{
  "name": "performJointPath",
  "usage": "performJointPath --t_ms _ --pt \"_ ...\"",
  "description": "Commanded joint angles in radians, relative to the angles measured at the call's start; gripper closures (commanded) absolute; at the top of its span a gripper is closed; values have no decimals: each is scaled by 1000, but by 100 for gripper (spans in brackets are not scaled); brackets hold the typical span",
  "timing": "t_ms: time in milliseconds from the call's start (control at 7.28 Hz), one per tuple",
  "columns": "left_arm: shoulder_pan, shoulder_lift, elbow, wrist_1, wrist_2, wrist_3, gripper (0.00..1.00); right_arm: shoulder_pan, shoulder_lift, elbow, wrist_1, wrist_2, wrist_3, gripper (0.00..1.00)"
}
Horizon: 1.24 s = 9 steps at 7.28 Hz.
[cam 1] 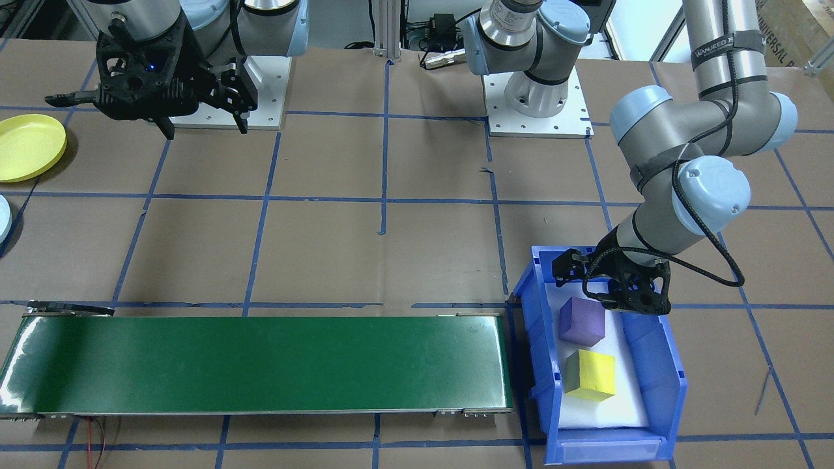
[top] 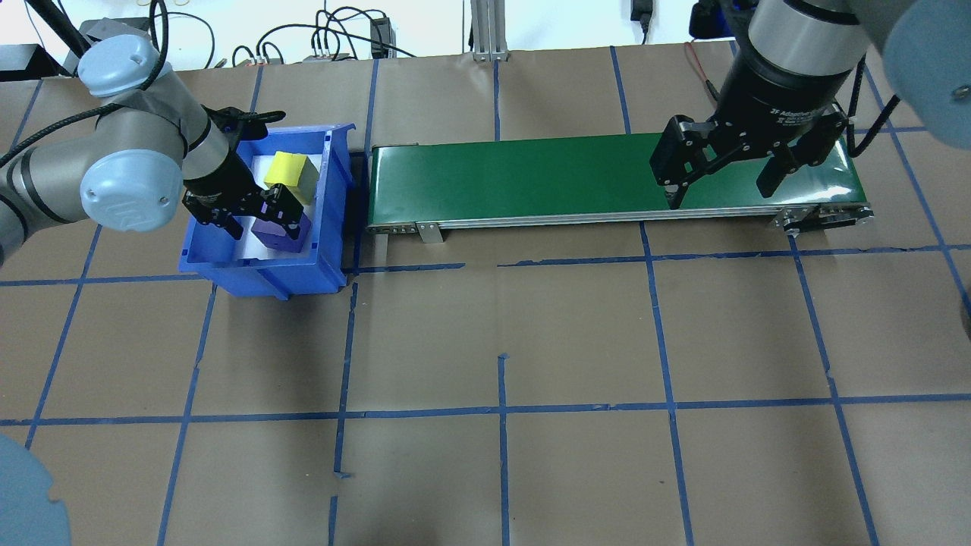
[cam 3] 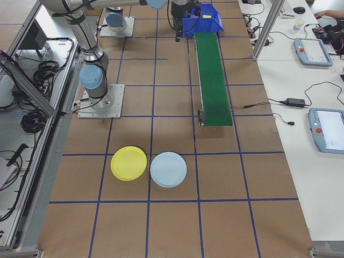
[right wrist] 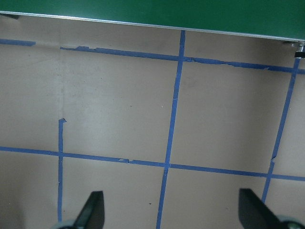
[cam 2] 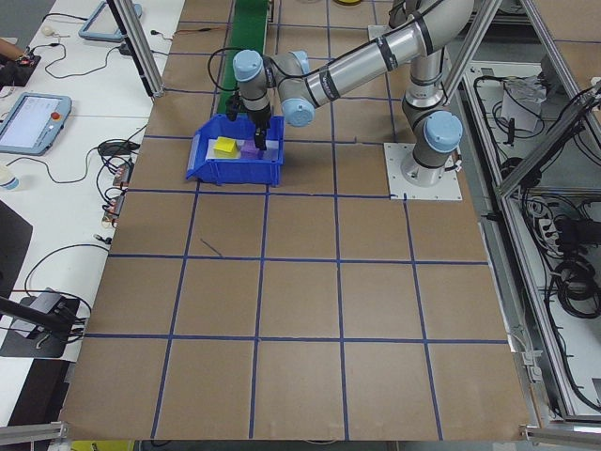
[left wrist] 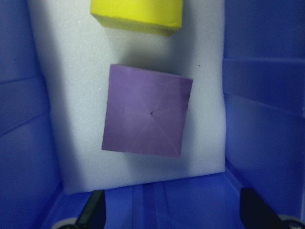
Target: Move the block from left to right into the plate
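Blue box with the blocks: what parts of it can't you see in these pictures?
- Purple block: overhead view, partly covered by the left gripper.
- Yellow block: left wrist view, top cut off by the picture's edge.
- Blue bin: right side view, too far and small to show the blocks inside.
- Bin floor: hidden under white foam.

Brown paper-covered table (cam 1: 391, 247), blue tape grid. On it: green conveyor (cam 1: 260, 365), blue bin (cam 1: 671, 384), yellow plate (cam 1: 26, 146), pale blue plate (cam 3: 168, 169).
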Motion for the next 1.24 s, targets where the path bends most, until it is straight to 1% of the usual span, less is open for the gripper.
performJointPath --t_ms 0,412,549,687,824,962,1099 --pt "0 -71 20 85 -1 2 0 0 0 0 0 0 0 0" --pt "0 -107 9 104 -4 2 0 0 0 0 0 2 0 0" --pt "1 -123 6 139 -4 2 1 0 0 2 0 0 0 0" --pt "0 -128 4 145 -4 8 25 0 0 2 0 0 0 0" --pt "0 -128 4 145 -4 23 51 0 0 2 0 2 0 0" --pt "0 -115 13 145 -4 29 69 0 0 2 0 2 0 0" --pt "-12 -52 32 130 9 26 81 0 0 2 0 0 0 0"
